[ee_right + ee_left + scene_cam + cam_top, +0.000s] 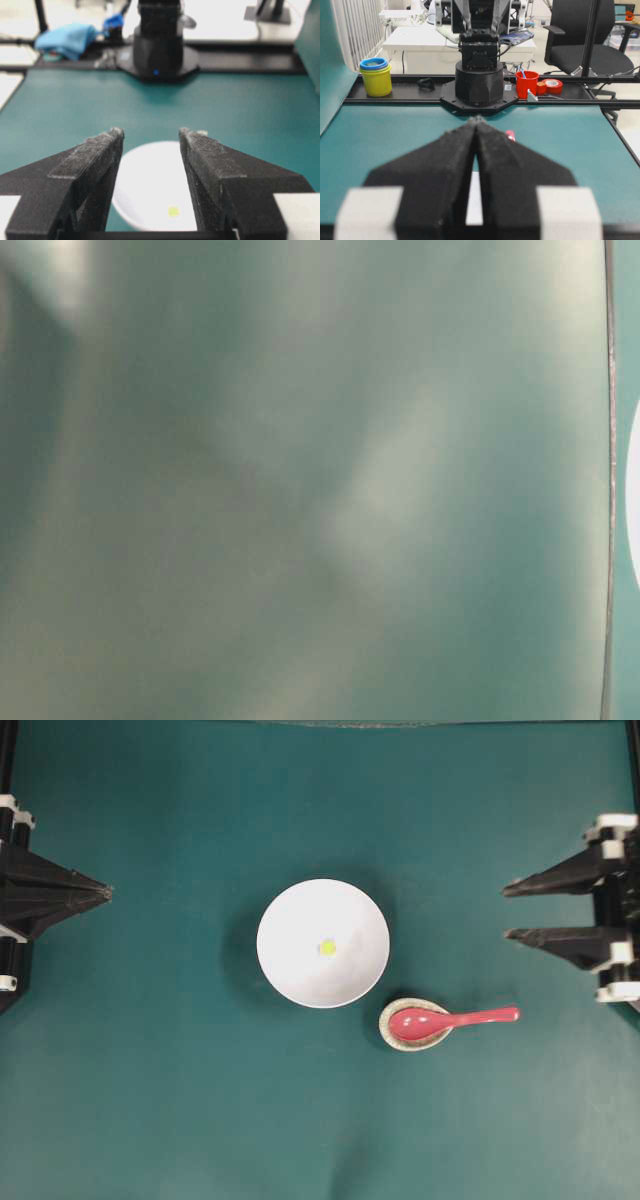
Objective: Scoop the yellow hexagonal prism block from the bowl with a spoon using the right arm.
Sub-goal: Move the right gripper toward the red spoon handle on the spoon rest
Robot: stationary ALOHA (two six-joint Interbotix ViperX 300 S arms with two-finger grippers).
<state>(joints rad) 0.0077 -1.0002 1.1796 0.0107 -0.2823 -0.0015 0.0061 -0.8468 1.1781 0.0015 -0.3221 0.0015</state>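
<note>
A smooth teal bench point(150, 1100) is seen, with a black office chair point(585, 35) behind. The tiny yellow hexagonal block point(327, 947) is held in the glossy round white bowl point(290, 920); the glossy pinkish-red spoon point(450, 1018) is laid on a speckled oval rest point(388, 1030). The right hand point(505, 912) is spread wide and empty, the left hand point(108, 892) pressed together.

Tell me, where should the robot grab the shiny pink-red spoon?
Probably by the straight handle of the glossy pink-red soup spoon, coming from above. It sticks out bare toward the open right gripper, while the scoop sits in the small speckled spoon rest.
</note>
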